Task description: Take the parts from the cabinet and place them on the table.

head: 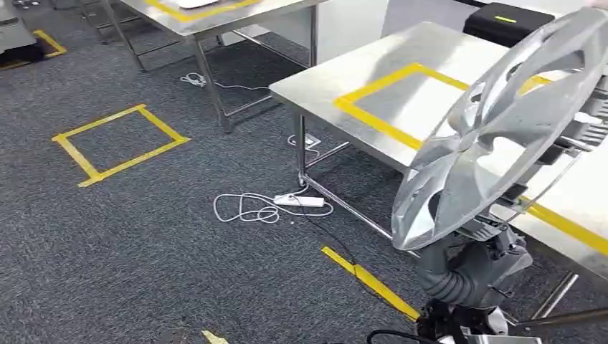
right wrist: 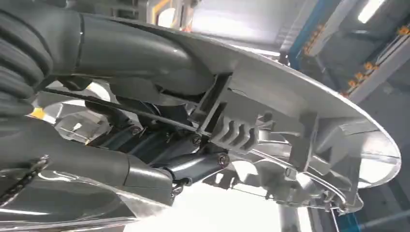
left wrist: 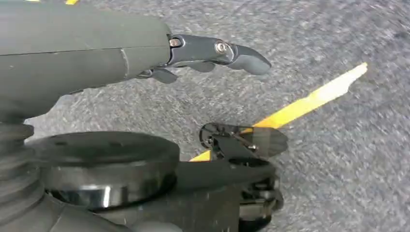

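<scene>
Right hand (right wrist: 145,159) grips the silver wheel cover (head: 502,122) from behind, fingers hooked through its ribbed back, thumb over the rim; the disc is tilted, face toward the camera, hanging over the near edge of the steel table (head: 337,79) with its yellow-taped square (head: 412,100) just beyond. Left hand (left wrist: 212,53) hangs low over carpet, fingers extended, holding nothing. Right arm is nearer; the move looks like forward and down.

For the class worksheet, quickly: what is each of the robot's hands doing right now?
Left hand: holds nothing, its fingers extended over the carpet.
Right hand: holds the silver hubcap by its rim.
</scene>
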You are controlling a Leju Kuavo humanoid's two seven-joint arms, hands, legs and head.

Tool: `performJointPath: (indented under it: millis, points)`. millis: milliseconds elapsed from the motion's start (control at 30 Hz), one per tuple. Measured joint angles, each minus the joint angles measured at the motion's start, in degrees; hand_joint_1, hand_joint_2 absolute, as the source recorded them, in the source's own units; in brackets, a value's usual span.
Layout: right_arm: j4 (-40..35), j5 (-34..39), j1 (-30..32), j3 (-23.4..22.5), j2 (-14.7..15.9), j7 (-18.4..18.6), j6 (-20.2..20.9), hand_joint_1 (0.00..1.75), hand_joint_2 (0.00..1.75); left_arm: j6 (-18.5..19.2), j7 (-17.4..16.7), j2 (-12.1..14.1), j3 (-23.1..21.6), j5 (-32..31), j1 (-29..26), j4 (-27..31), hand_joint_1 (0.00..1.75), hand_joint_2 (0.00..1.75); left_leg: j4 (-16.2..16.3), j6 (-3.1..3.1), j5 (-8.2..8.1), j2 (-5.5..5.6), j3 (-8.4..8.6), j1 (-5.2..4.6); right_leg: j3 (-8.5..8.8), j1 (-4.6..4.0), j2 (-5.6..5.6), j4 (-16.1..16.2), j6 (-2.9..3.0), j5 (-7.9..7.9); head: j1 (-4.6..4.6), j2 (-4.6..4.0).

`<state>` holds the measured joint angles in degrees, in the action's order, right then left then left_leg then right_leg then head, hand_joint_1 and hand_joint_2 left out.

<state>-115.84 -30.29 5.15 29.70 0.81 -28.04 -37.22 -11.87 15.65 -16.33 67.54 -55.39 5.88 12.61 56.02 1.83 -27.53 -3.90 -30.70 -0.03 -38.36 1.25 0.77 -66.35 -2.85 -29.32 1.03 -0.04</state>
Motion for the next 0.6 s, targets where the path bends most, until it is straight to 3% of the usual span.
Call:
performJointPath:
  millis: [33,67,100,133,200,233,267,300,367,400,433,467,533,567,600]
  points:
    - [0.00,-0.17,-0.13,0.04,0.04,0.00,-0.13,1.75,1.75,0.04,0.02,-0.20,0.00,0.11,0.06,0.00,0.00,1.75,0.33,-0.39,-0.26,-0.55,0.05,0.11,3.45,0.06,1.62,5.95,-0.22,2.28,-0.04,0.00]
    - [0.00,-0.31,-0.39,0.04,0.09,0.00,-0.20,1.75,1.75,0.06,0.02,-0.20,0.00,0.22,0.06,0.00,0.00,1.75,0.57,-0.78,-0.50,-1.01,0.05,-0.02,4.81,-0.40,4.12,8.72,-0.26,1.20,0.07,0.00]
    - [-0.02,-0.37,-0.50,0.09,0.11,0.00,-0.22,1.75,1.75,0.09,0.02,-0.17,0.00,0.24,0.07,0.00,0.00,1.75,1.20,-1.23,-0.83,-1.35,-0.12,-0.45,5.38,-0.39,3.26,9.08,0.70,1.77,0.17,0.00]
    - [-0.04,-0.44,-0.63,0.07,0.13,0.00,-0.37,1.75,1.75,0.11,0.07,-0.20,0.00,0.26,0.06,0.00,0.00,1.75,1.14,-1.33,-0.78,-1.70,-0.09,-0.42,5.17,-0.51,2.62,8.76,1.21,1.69,0.04,0.00]
    - [-0.04,-0.44,-0.67,-0.02,0.24,0.00,-0.55,1.75,1.75,0.09,0.09,-0.24,0.00,0.33,0.11,0.00,0.00,1.75,1.16,-1.59,-0.80,-2.76,0.22,-0.29,4.84,-0.66,1.42,8.57,1.70,1.71,0.11,0.00]
    - [-0.04,-0.44,-0.68,-0.02,0.24,0.02,-0.55,1.75,1.75,0.09,0.09,-0.28,0.00,0.33,0.16,0.00,0.00,1.75,1.31,-2.03,-1.33,-2.91,0.12,-0.17,5.01,-0.41,0.78,8.75,2.22,1.96,0.04,0.00]
    - [-0.07,-0.48,-0.72,-0.02,0.26,0.00,-0.57,1.75,1.75,0.04,0.09,-0.33,0.00,0.28,0.27,0.00,0.00,1.75,2.53,-2.41,-2.57,-0.15,-0.08,0.12,4.94,-0.29,0.31,8.75,2.48,2.07,-0.11,0.00]
    - [-0.04,-0.50,-0.85,-0.02,0.26,0.02,-0.59,1.75,1.75,-0.04,0.09,-0.44,0.00,0.31,0.26,0.00,0.00,1.75,5.67,-2.53,-4.66,1.89,-1.33,0.26,4.91,-0.27,-0.14,8.75,2.79,2.11,-0.26,0.00]
    - [-0.04,-0.72,-1.01,-0.02,0.28,0.09,-0.63,1.75,1.75,-0.37,-0.11,-0.41,0.00,0.35,0.10,0.00,0.00,1.75,15.17,-2.62,-8.99,3.19,-5.56,0.25,4.79,-0.36,-1.50,8.72,3.06,2.23,-0.28,0.00]
    - [-0.04,-0.87,-1.00,-0.04,0.28,0.11,-0.70,1.75,1.75,-0.48,-0.20,-0.41,0.00,0.35,0.01,0.00,0.00,1.75,19.08,-2.52,-10.04,3.39,-7.46,0.25,4.73,-0.46,-2.36,8.71,3.13,2.28,-0.31,0.00]
    - [-0.04,-1.03,-0.99,-0.04,0.31,0.17,-0.78,1.75,1.75,-0.57,-0.28,-0.41,0.00,0.26,-0.11,0.00,0.00,1.75,19.65,-2.32,-9.34,3.49,-7.88,0.24,4.74,-0.56,-3.18,8.71,3.21,2.33,-0.26,0.00]
    - [-0.04,-1.09,-1.00,-0.04,0.33,0.22,-0.83,1.75,1.75,-0.57,-0.33,-0.41,0.00,0.17,-0.13,0.00,0.00,1.75,17.58,-2.02,-7.25,3.63,-7.12,0.23,4.75,-0.64,-4.05,8.70,3.24,2.37,-0.31,0.00]
    - [-0.04,-1.11,-1.01,-0.04,0.33,0.26,-0.98,1.75,1.75,-0.57,-0.35,-0.44,0.00,0.17,-0.06,0.00,0.00,1.75,8.25,-1.13,-1.79,4.91,-3.13,0.15,4.79,-0.76,-5.67,8.70,3.13,2.53,-0.28,0.00]
    - [-0.04,-1.11,-1.03,-0.04,0.33,0.26,-1.03,1.75,1.75,-0.57,-0.35,-0.41,0.00,0.15,-0.08,0.00,0.00,1.75,3.52,-0.55,-0.07,7.23,-1.15,0.09,4.72,-0.68,-6.33,8.71,3.02,2.62,-0.26,0.00]
    - [-0.04,-1.11,-1.10,-0.04,0.35,0.26,-1.05,1.75,1.75,-0.57,-0.37,-0.26,0.00,0.17,-0.08,0.00,0.00,1.75,2.46,-0.11,-0.70,9.48,-0.71,0.30,4.41,-0.85,-6.80,8.55,2.75,2.73,-0.11,0.00]
